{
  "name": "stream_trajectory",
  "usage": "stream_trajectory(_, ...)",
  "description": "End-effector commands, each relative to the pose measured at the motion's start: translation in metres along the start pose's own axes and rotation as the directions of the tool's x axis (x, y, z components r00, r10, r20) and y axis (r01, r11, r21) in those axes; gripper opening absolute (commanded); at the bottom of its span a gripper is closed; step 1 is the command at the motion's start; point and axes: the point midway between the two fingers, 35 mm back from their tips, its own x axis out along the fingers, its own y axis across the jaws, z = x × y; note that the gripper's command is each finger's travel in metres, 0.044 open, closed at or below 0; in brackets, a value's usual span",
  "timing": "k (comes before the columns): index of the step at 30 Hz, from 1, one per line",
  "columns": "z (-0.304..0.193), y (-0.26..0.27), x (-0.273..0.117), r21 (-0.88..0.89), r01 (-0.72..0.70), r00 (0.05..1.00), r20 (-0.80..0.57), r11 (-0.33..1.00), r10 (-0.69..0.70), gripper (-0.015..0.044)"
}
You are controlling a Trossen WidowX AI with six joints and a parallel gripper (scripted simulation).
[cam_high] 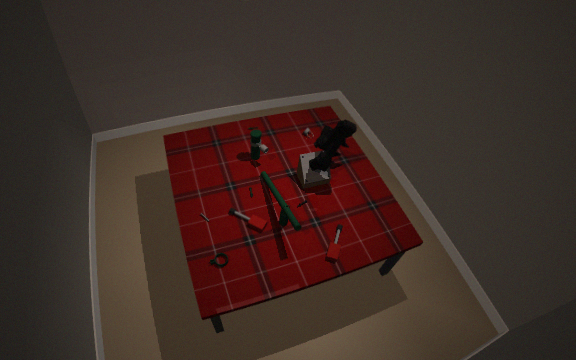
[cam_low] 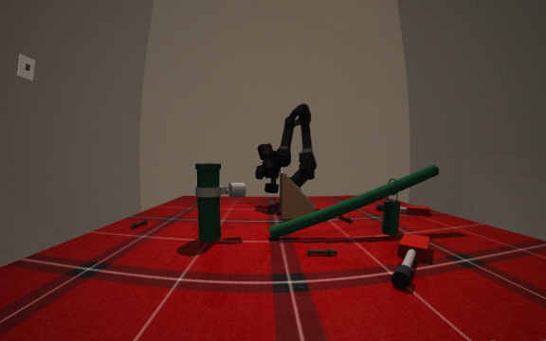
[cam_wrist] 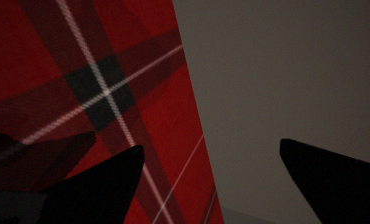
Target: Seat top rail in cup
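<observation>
Red plaid cloth (cam_high: 358, 220) (cam_low: 235, 308) (cam_wrist: 156, 95) is spread beneath everything, with dim grey-brown walls (cam_high: 288, 45) (cam_low: 273, 71) (cam_wrist: 276, 75) behind. Beside the arm (cam_high: 338, 135) (cam_low: 305, 133), a wedge-shaped block (cam_high: 302, 172) (cam_low: 296, 201) is placed, pale on its sloping face and brown on its side. In the top view it is partly hidden by the arm's base, while the gripper (cam_high: 320, 161) (cam_low: 271, 187) (cam_wrist: 212, 144) is held raised with its fingers spread apart; nothing is gripped, and the rail is left untouched.

Two red-ended tools (cam_high: 258, 223) (cam_high: 333, 251) (cam_low: 414, 243) (cam_low: 418, 210) with pale shafts and dark tips are laid near the short post (cam_high: 283, 219) (cam_low: 391, 219). Small dark green bolts (cam_high: 251, 192) (cam_high: 302, 204) (cam_low: 321, 253) (cam_low: 345, 219) are scattered on either side of the rail, and a dark green ring (cam_high: 214, 261) is seen lying flat toward a corner.

The fence rail (cam_high: 280, 200) (cam_low: 339, 210), a long, smooth green tube, is passed through the thin loop (cam_low: 392, 179) above the short post and tilted steeply. Its lower end is brought down at or close to the cloth, between the two posts, while its other end is raised past the loop. Well apart from it, the pale rail-end cup (cam_high: 264, 149) (cam_low: 237, 189) is carried sideways by the grey band (cam_low: 208, 191) on the upper part of the upright big post (cam_high: 255, 145) (cam_low: 209, 218), beneath its green cap (cam_high: 256, 133) (cam_low: 208, 166). The rail is unseated.
</observation>
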Motion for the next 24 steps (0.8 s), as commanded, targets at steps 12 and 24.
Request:
stream_trajectory(12,0.117,-0.009,-0.079,-0.120,-0.065,0.817,0.563,0.991,0.122,0.0440)
stream_trajectory(24,0.155,0.009,-0.232,-0.442,-0.088,0.364,0.820,0.893,0.442,0.0440)
